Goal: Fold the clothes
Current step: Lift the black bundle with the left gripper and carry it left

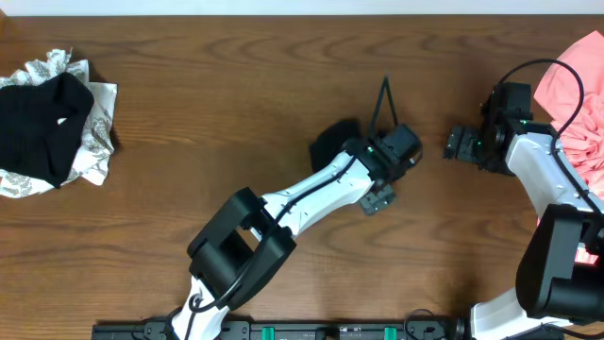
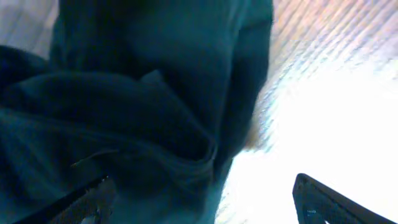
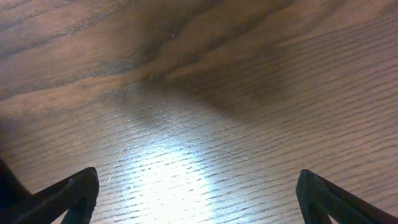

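I see left gripper (image 2: 202, 186) fingers spread over soft, crumpled black shirt (image 2: 124, 106), frame centre | right gripper (image 3: 198, 180) fingers apart above glossy grained wooden table (image 3: 186, 81)

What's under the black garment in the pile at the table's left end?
A white-grey patterned piece lies under the black garment and shows along its top, right and bottom edges. Its middle, and anything else beneath, is covered.

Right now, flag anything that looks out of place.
Nothing damaged, but the black fabric garment mid-table lies bunched by the left gripper; the salmon-pink fabric garment sits crumpled at the right edge.
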Motion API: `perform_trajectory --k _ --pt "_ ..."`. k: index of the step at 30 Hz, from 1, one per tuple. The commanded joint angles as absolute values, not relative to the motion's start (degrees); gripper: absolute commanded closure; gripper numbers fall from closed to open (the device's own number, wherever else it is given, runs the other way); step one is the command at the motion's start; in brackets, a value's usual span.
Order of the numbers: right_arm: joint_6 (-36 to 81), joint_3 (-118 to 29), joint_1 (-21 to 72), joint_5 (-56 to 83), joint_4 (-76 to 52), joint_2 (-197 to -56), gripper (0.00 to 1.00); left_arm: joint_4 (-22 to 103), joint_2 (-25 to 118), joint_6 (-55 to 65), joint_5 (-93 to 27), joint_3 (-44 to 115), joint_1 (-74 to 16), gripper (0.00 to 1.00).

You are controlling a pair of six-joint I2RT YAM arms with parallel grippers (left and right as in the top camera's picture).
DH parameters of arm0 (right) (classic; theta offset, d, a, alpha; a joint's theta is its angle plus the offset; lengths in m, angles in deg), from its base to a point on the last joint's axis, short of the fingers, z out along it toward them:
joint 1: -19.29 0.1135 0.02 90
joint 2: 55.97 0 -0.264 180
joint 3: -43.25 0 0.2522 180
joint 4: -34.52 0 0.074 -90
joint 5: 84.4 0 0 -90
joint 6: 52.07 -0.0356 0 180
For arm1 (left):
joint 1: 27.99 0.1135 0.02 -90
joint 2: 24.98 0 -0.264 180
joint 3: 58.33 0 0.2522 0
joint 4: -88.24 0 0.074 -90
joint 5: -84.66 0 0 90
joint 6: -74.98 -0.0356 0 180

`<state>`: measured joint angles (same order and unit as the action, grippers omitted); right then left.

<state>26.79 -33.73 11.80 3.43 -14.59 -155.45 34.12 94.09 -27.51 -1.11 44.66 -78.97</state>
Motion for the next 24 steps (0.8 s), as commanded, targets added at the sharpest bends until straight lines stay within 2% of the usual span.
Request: perform_trajectory --k 1,13,17,22,24 --pt "26.0 -33.4 11.8 3.5 -14.6 -155.5 0.01 34.4 95.4 -28.5 -3.2 44.0 -78.8 0.08" --pt "26.0 -33.4 11.9 3.5 -14.6 -155.5 0.01 35.4 102.1 -28.5 -0.8 44.0 -78.8 0.10" --pt "25.9 -33.4 11.9 3.5 -14.6 -155.5 0.01 35.1 102.4 -28.5 1.3 44.0 -78.8 0.30" --pt "26.0 -33.4 11.9 3.5 -14.6 -155.5 0.01 35.0 102.3 -28.5 3.5 44.0 -78.8 0.70" --pt "25.9 -33.4 11.9 3.5 -14.6 -155.5 0.01 34.8 102.3 -28.5 3.5 44.0 -78.8 0.76"
